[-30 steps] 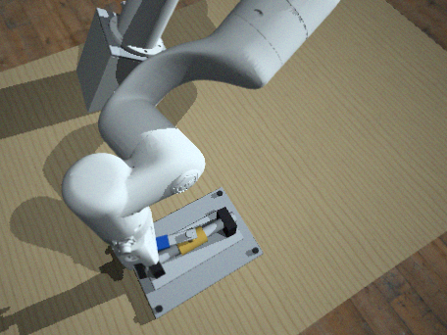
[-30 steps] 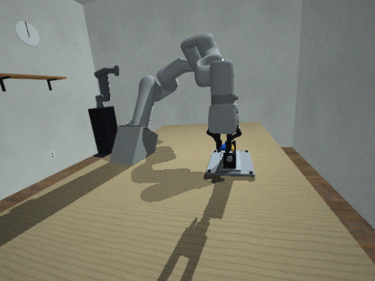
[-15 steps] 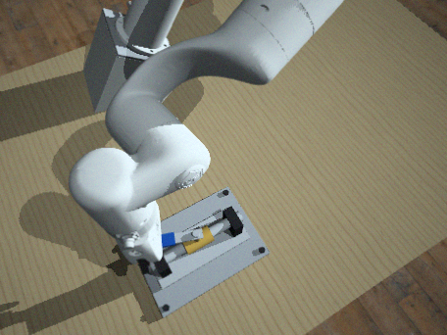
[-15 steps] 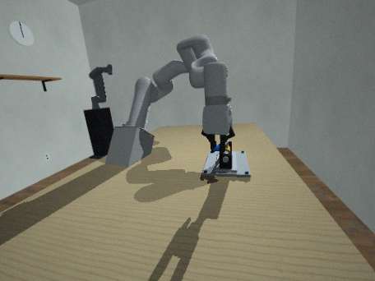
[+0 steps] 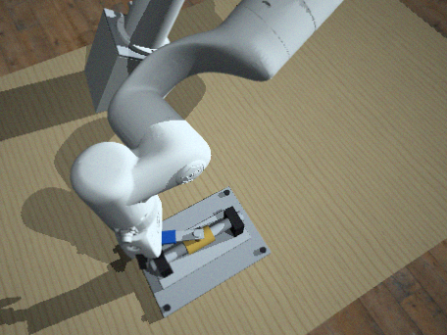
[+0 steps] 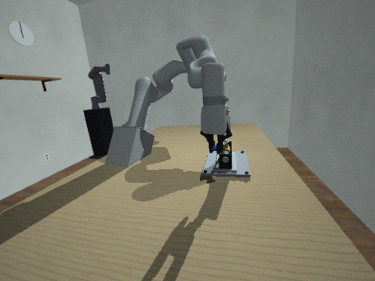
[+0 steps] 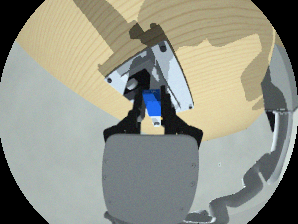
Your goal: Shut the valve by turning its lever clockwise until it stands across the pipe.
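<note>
The valve sits on a grey base plate (image 5: pixel 206 250): a grey pipe between two black end blocks, with a yellow body (image 5: pixel 201 240) in the middle. The lever (image 5: pixel 182 235) is a flat grey strip with a blue tip (image 5: pixel 169 237). It reaches from the stem towards the left, at a shallow angle off the pipe line. My gripper (image 7: pixel 152 91) is shut on the lever's blue tip (image 7: pixel 152 104), with a black finger on each side of it. In the exterior view the gripper (image 6: pixel 215 144) hangs straight down over the plate (image 6: pixel 227 164).
The arm's grey pedestal (image 5: pixel 105 64) stands at the back left of the tan mat. The arm's wrist end (image 5: pixel 123 171) hangs over the plate's left end and hides the near end block in part. A black stand (image 6: pixel 99 123) is by the far wall.
</note>
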`<state>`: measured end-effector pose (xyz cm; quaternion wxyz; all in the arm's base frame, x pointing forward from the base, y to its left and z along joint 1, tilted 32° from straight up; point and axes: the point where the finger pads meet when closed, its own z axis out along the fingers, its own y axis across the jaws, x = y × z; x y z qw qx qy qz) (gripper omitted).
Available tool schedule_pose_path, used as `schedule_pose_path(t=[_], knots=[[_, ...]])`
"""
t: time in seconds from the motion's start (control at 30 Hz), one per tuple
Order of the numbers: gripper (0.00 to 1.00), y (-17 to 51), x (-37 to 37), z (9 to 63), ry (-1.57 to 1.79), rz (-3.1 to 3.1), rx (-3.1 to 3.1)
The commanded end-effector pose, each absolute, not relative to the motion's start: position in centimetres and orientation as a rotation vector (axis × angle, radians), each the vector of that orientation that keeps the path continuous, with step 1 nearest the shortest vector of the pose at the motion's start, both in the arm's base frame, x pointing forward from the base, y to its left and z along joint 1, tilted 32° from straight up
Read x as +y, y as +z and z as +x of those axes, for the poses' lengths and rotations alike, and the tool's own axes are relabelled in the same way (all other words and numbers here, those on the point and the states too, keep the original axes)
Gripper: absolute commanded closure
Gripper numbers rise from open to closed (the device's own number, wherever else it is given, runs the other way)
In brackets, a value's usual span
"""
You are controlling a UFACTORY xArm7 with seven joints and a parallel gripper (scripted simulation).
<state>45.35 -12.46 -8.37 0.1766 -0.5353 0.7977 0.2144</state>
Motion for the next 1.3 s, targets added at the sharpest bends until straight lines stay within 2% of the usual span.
schedule_pose_path(t=[0.0,1.27], knots=[[1.0,-8.2,-12.5,44.9,0.619,-1.483,2.283],[1.0,-7.8,-11.8,43.4,0.676,-1.252,2.458]])
